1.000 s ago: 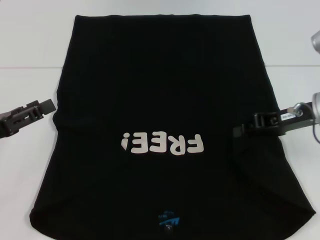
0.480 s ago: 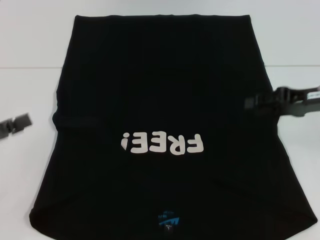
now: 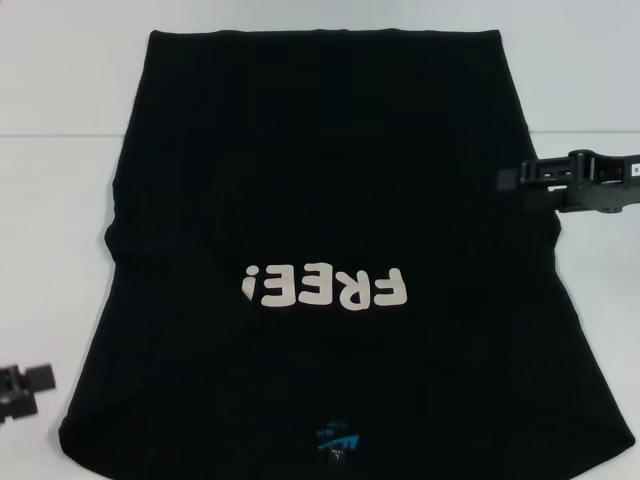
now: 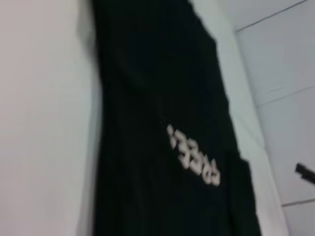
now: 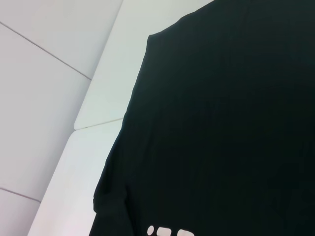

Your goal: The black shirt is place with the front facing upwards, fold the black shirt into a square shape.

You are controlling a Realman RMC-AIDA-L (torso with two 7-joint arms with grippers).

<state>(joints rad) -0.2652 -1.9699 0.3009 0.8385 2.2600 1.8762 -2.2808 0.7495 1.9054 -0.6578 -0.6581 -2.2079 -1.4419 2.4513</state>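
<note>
The black shirt (image 3: 320,180) lies flat on the white table (image 3: 60,200), front up, with both sides folded in so it forms a long panel. Its pale "FREE!" lettering (image 3: 325,288) reads upside down, and the blue neck label (image 3: 337,440) is at the near edge. My right gripper (image 3: 512,181) hovers over the shirt's right edge, about halfway along it. My left gripper (image 3: 30,382) is low at the left, just off the shirt's near left corner. The shirt also shows in the left wrist view (image 4: 162,98) and the right wrist view (image 5: 221,123).
The white table continues beyond the far hem of the shirt. A thin seam (image 3: 60,135) crosses the tabletop on both sides of the shirt. Bare white table (image 3: 600,300) lies right of the shirt.
My right gripper has left the shirt's right edge near the lettering and moved up and farther away. My left gripper has moved from the shirt's mid left side back to the near left corner.
</note>
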